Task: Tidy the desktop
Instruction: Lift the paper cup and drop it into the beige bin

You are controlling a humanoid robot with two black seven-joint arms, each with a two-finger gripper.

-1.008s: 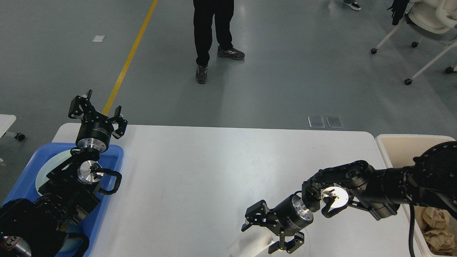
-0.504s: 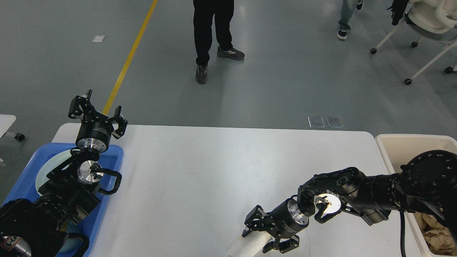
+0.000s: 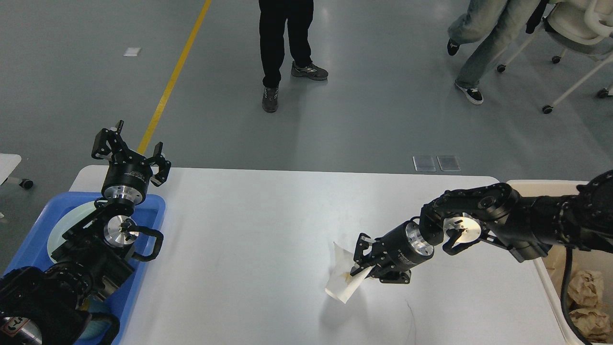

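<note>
Right gripper (image 3: pixel 360 265) clamped on stained white paper napkin (image 3: pixel 343 279), lifted above desktop (image 3: pixel 249 230), left gripper (image 3: pixel 129 149) spread wide over blue tray (image 3: pixel 28 242)

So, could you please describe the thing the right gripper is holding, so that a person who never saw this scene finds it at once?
Look at the big white desktop, toward its near right part, where the black right gripper reaches in from the beige bin side. Pinched in it hangs a white paper napkin, tilted and raised above the surface. It has a brownish stain, and nothing else lies near it.

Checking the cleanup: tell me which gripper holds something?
The right gripper, shut on a stained paper napkin above the desktop; the left gripper is open, empty.
</note>
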